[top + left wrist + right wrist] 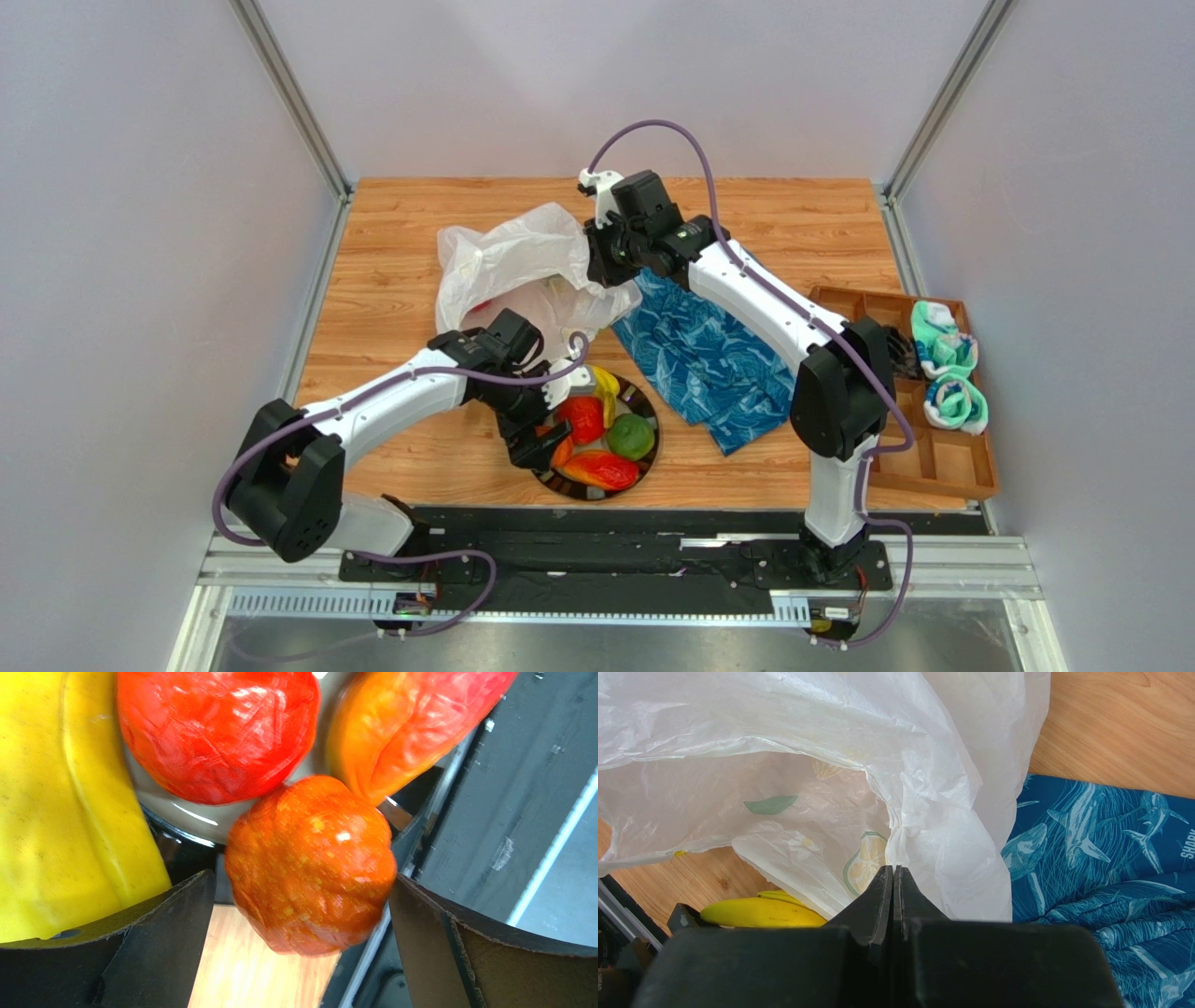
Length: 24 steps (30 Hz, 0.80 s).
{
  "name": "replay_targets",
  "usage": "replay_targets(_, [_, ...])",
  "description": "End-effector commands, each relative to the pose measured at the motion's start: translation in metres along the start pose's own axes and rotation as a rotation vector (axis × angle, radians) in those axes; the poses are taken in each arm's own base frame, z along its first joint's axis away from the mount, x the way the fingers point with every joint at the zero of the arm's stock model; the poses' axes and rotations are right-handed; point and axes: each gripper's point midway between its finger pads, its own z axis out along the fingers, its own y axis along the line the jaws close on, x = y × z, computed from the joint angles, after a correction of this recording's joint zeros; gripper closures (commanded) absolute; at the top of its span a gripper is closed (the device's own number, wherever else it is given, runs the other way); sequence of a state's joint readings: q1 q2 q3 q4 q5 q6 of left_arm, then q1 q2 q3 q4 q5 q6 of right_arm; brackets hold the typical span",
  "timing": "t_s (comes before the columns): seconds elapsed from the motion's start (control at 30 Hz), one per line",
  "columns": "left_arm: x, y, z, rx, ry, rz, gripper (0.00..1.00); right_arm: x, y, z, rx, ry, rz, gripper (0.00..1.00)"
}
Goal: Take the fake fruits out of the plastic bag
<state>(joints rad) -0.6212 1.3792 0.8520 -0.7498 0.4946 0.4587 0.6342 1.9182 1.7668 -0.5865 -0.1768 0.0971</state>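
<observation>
Far side of the wood-grain table [407,280]: the plastic bag [512,273], a thin, crinkled, milky film with a green leaf print, slumped just beyond the plate [654,420]. The right gripper [610,259] has its jaws pressed together, pinching the film at the bag's right edge, beside a blue patterned cloth [701,364].

On the round, black-rimmed plate sit the fake fruits, glossy moulded plastic:
- banana bunch [606,392], long axis running left to right
- mango shape [603,471], lying crosswise along the near rim
- red round [584,417] and green one [631,437]

The left gripper [302,917] has its jaws spread wide, flanking a bumpy orange fruit [309,864] at the plate's near-left edge.
</observation>
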Motion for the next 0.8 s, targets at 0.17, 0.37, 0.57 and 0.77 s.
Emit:
replay_targets(0.17, [-0.129, -0.025, -0.121, -0.077, -0.352, 0.150, 0.01, -0.033, 0.003, -0.018, 0.008, -0.100, -0.044, 1.00])
replay_targets(0.37, [-0.133, 0.044, -0.114, -0.356, -0.290, 0.157, 0.01, -0.045, 0.011, -0.024, -0.015, -0.126, -0.027, 1.00])
replay_targets(0.57, [-0.110, 0.133, -0.095, -0.502, -0.193, 0.074, 0.13, -0.069, 0.024, -0.047, -0.053, -0.189, -0.033, 1.00])
replay_targets(0.77, [-0.083, 0.190, -0.103, -0.562, -0.096, 0.075, 0.28, -0.068, 0.032, -0.058, -0.085, -0.189, -0.013, 1.00])
